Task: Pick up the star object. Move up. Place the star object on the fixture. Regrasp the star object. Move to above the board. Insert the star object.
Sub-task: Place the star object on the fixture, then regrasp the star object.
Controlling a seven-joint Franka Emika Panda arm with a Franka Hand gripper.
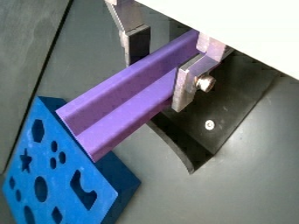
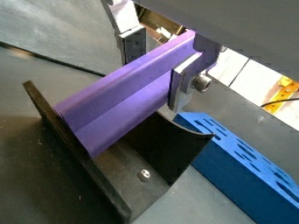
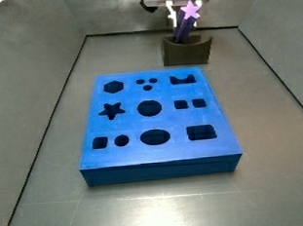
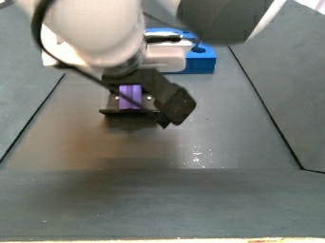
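End effector (image 1: 163, 59): at the far end of the worktop (image 3: 39, 142), directly over the holder; its two silver plates sit against opposite sides of the bar, clamped on it near its middle
Fingers (image 2: 187, 80): flat silver plates, one on each flank of the bar in both wrist views
Bar (image 1: 122, 105): light purple, ridged, held between the plates; its ends reach out past them; in a side view (image 3: 187, 18) it stands tilted, its lower end at the holder's notch
Holder (image 3: 188, 50): small dark block just behind the board's far edge; whether the bar touches it, I cannot tell
Board (image 3: 158, 126): blue slab with cut-out holes, mid-worktop, apart from the bar
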